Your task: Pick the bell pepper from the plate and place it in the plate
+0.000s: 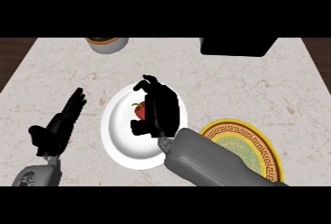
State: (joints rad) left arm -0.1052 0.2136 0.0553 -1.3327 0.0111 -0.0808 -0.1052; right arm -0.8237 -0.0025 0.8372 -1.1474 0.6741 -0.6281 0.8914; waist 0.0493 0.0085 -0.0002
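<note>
- The red bell pepper point(138, 110) sat on the white plate point(119, 131) at mid-counter. It looked glossy and lobed, and my right robot hand point(161, 109) lay across it and hid most of it. I could not tell whether that hand had closed on the pepper.
- My worry was that its smooth, rounded skin could slip or roll across the glazed plate if the grasp landed off-centre.
- I judged the gold-patterned plate point(255, 138), near the counter's point(258, 87) front right corner, to be the target. My forearm covered part of it, so a blind release could miss.
- My left robot hand point(61, 122) rested open near the left edge.
- The counter was pale marbled stone.
</note>
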